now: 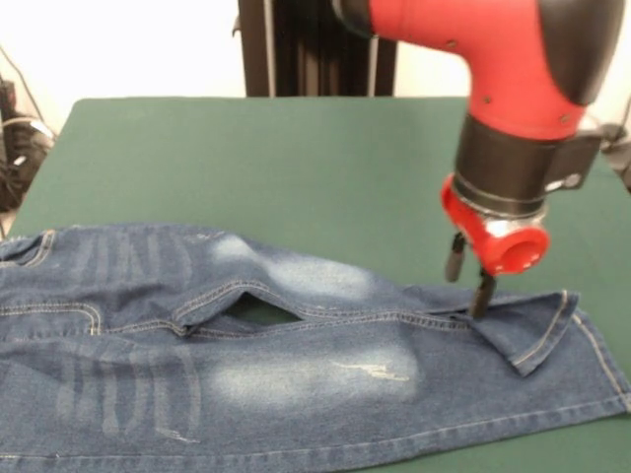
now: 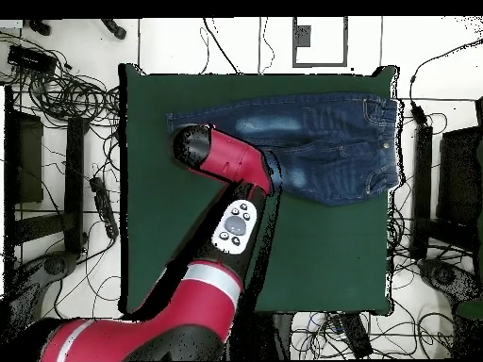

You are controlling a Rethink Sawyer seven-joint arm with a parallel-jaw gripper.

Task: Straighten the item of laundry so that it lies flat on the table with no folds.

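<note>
Your gripper (image 1: 469, 275) hangs with its two fingers spread apart, one tip above the folded-back leg of the jeans (image 1: 296, 365), which lie lengthwise along one long edge of the green table (image 1: 246, 158), legs partly overlapping and still creased.

Blue jeans (image 1: 296, 384), whitish patches; dark green table (image 1: 296, 158)

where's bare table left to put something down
The widest bare stretch of table runs from the jeans back to the far edge in the front view. Overhead shows the arm crossing part of it. It is crowded at the leg cuffs, where the gripper stands.
</note>
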